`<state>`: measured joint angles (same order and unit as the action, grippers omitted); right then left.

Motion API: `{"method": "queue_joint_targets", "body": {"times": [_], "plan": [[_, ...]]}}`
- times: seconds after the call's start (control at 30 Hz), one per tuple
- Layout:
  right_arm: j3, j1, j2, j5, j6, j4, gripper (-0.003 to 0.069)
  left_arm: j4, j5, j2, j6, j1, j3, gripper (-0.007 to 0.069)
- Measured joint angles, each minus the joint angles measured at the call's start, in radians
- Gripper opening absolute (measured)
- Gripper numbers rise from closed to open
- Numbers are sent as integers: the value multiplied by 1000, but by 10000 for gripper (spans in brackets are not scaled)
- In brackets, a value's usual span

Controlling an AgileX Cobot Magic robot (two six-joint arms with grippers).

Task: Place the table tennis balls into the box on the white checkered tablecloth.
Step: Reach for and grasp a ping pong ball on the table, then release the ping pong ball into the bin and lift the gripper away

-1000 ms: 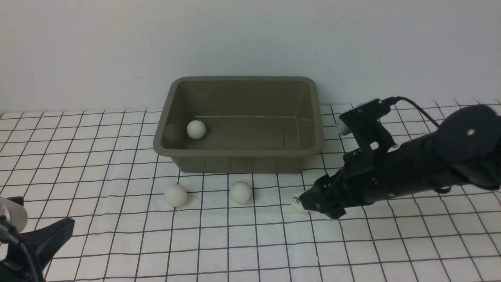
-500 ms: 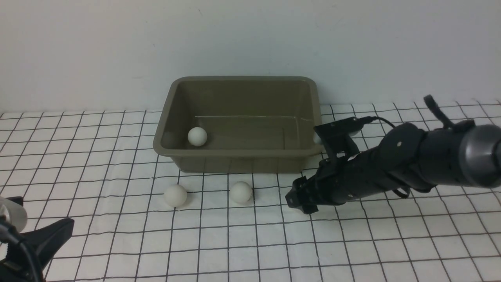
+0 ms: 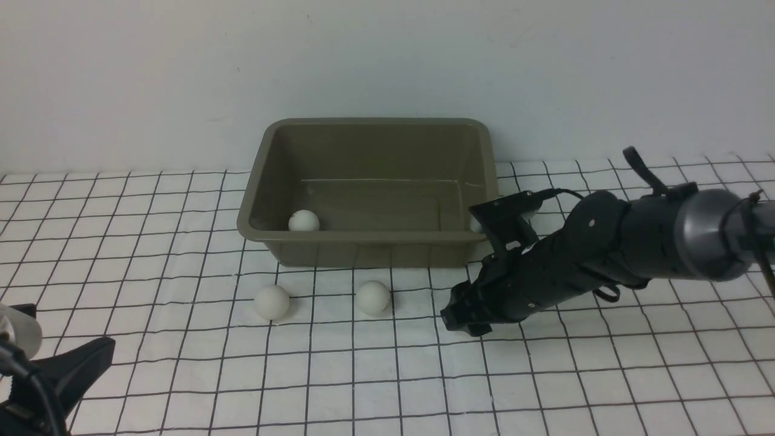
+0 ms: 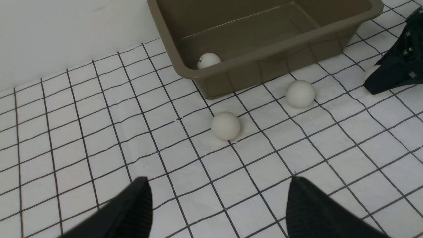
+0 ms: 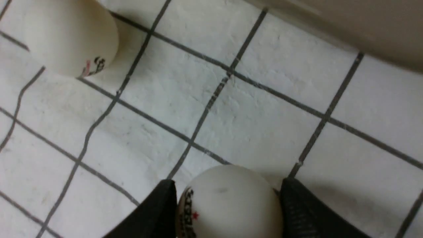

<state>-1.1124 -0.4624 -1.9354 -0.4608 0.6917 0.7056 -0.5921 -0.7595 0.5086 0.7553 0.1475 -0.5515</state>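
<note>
Jaws' ribbed black pads [image 5: 297, 211] grip a round ball [image 5: 228, 201].

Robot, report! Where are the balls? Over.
Right gripper shut on held ball. Left gripper open, empty. One ball in box, two loose balls on tablecloth. Nothing blocking.

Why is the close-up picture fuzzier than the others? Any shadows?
Right wrist view: very close, likely why the gripped ball and jaws look soft; left wrist view: crisp tablecloth grid, blurred jaw edges; front view: even light, faint shadows beside loose balls.
</note>
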Motion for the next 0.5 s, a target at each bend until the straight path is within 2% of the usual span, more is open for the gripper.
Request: {"method": "queue_joint_targets", "body": {"times": [0.1,0.2,0.33,0.43,0.5], "plan": [[0,0,60,-39,-57,-115,362,0,0,0,0,0,0,489],[0,20,152,-136,-185,-316,362,0,-1,0,0,0,0,489],[0,43,246,-190,-249,-449,362,0,-1,0,0,0,0,489],[0,45,290,-170,-232,-455,362,-1,-3,0,0,0,0,489],[-7,45,302,-132,-196,-415,362,-1,-3,0,0,0,0,489]]}}
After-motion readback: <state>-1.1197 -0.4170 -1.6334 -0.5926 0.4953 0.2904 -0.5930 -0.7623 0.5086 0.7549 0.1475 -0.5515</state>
